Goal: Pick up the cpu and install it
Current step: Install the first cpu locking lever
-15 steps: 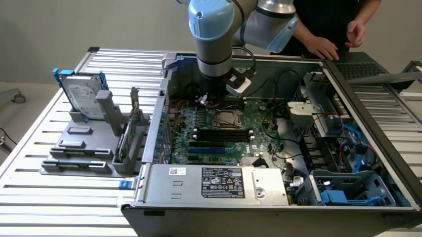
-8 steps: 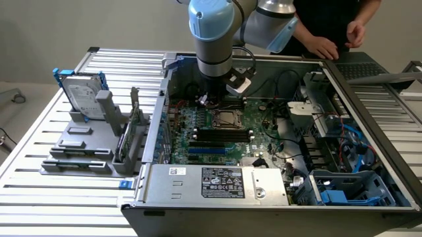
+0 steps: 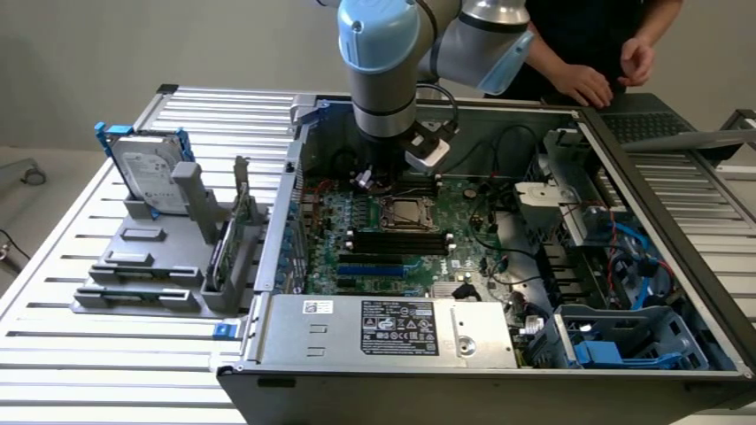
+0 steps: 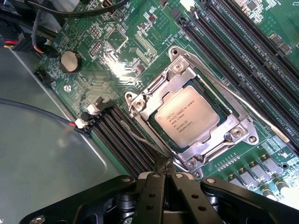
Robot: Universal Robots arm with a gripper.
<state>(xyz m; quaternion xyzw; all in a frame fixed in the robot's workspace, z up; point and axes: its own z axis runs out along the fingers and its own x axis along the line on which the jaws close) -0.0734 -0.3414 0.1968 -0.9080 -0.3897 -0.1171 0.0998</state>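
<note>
Note the fingers (image 4: 163,170) pressed fully together with nothing between them, poised just beside the near corner of the metal-framed socket (image 4: 140,100). Find the cpu (image 4: 187,122) lying flat within that frame, silver face and printing up, apparently square to its edges and free of any grip. Likely to go wrong from here: catching the frame corner or the thin retention lever (image 4: 254,116) with the shut tips through any sideways drift this close to the board, and so jarring the chip against the contacts beneath. Hard to judge whether fully seated or merely resting, and hard to tell whether latched down, so probably liable to skew under a nudge. Beware too the black memory slots (image 4: 119,140) running right up to the tips, and the red-and-black cable plug (image 4: 81,122) just beside them, easy to snag. Farther off on the board, see a coin cell (image 4: 70,60). In the exterior view, mind the arm (image 3: 384,80) reaching down into the open computer case (image 3: 473,394), with walls close around, loose cables along the far side and a power supply (image 3: 390,329) at the near edge. Outside, on the slatted surface (image 3: 71,354), spot a hard drive (image 3: 151,168) upright in a grey holder, well apart from the work. Beyond the case, watch a person's hand (image 3: 585,87) near the rim.
</note>
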